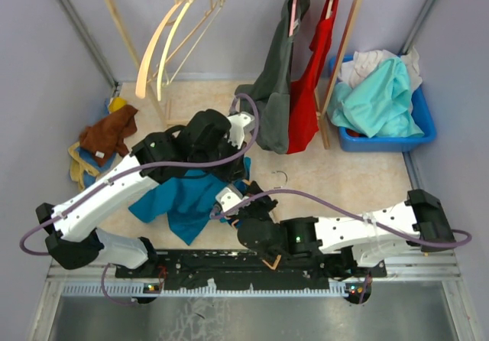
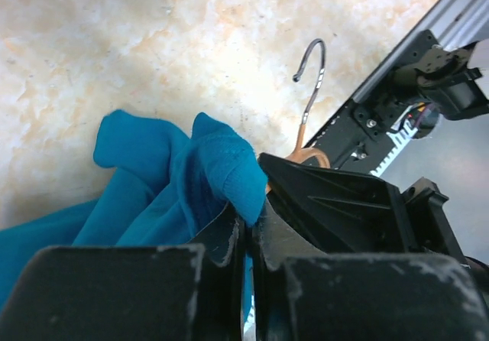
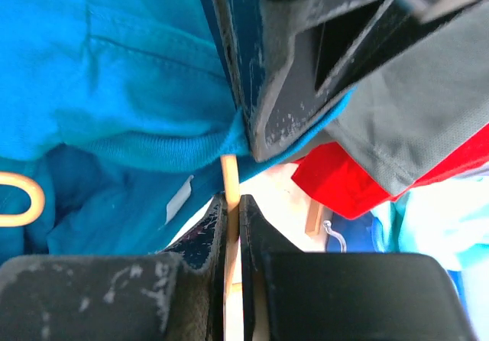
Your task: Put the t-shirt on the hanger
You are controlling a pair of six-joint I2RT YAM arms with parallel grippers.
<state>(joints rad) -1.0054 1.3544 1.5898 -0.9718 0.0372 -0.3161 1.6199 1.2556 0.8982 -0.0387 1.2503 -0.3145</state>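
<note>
Looking through the left wrist camera, I see my left hand (image 2: 246, 230) pressed together on a fold of the t-shirt (image 2: 183, 180). It is a soft teal-blue knit that bunches into rounded humps just past the fingertips. A sliver of the same cloth shows in the narrow slit between the two scuffed black fingers (image 2: 221, 249). Beyond the fold, the hanger (image 2: 304, 131) shows a thin orange neck and a silver wire hook curled like a question mark, over the pale marbled surface (image 2: 153, 43).

In the right wrist view, my right hand (image 3: 233, 215) pinches a slim pale-orange rod of the hanger. The rod runs straight up between the fingers and vanishes under a ribbed band of the t-shirt. A rounded orange loop of the hanger shows at the left edge against the cloth, and a small white label (image 3: 179, 199) sits on the fabric just beside the rod. The dark, worn body of the left hand hangs directly above, touching the teal cloth. Behind it hang a dark grey shirt (image 3: 412, 112) and a red garment (image 3: 344, 176).

From above, the t-shirt hangs crumpled from the hands over the middle of the surface, near the arm bases. The left hand is at its upper right edge, and the right hand is just beside that, lower down.
</note>
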